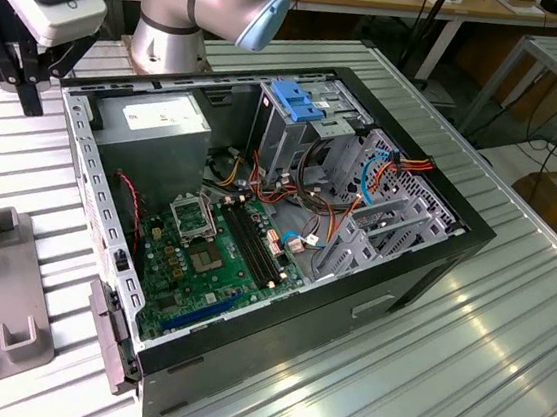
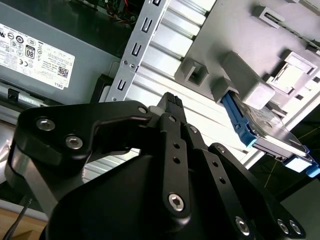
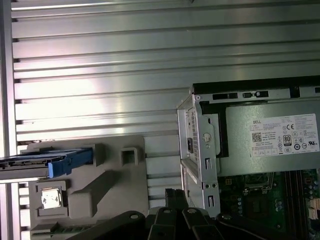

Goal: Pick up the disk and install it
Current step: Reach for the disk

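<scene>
Grey-metal disk (image 2: pixel 274 134) with blue rails stands on edge in a slot of the grey fixture (image 2: pixel 235 42). Fixture lies on the ribbed metal table (image 3: pixel 100 60), just beside the open computer case (image 1: pixel 427 271). Gripper (image 2: pixel 170 100) hangs over the table strip between fixture and case frame, apart from the disk, touching nothing. Its fingertips look pressed together, nothing between them. Power supply (image 3: pixel 270 145) with white label sits in the case corner nearest the gripper. Exterior view: green motherboard (image 1: pixel 213 251) on the case floor, blue latch (image 1: pixel 296 100) atop the drive cage
</scene>
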